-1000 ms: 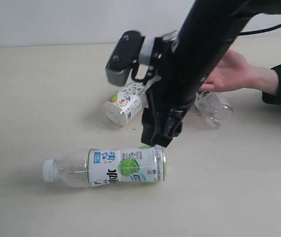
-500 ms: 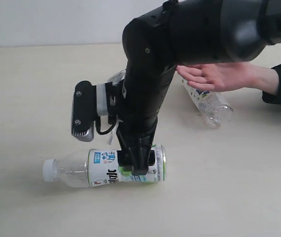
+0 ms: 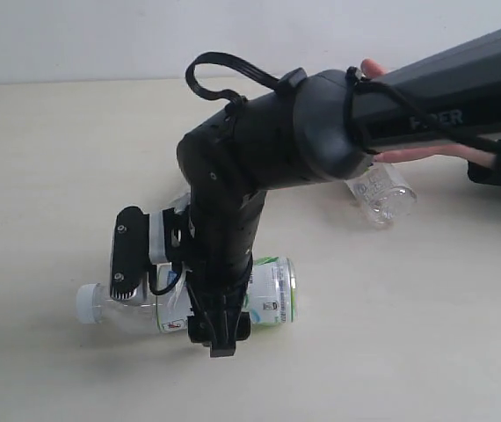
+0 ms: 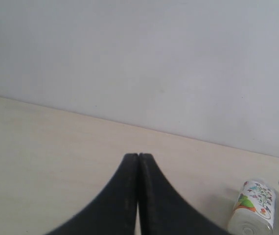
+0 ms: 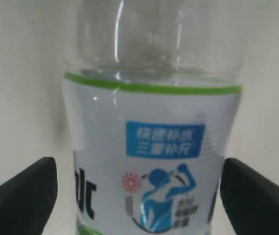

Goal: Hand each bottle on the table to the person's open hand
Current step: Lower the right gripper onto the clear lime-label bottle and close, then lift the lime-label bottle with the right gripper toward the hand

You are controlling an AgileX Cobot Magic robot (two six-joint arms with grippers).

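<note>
Since a second ago the right arm has dropped to the near side; its black hand [image 3: 218,341], jaws fully apart, straddles the clear plastic bottle with white-and-green label [image 3: 273,294] lying on the cream counter [image 3: 426,343]. We advise closing squarely mid-label before lifting.

The bottle [image 5: 151,147] fills the middle of the frame and lies on the pale table [image 5: 17,73]. Its label is white, with a green band, a blue box and a blue figure. My gripper [image 5: 138,171] is wide apart: one black finger [image 5: 24,200] in each lower corner, the bottle between them.
</note>
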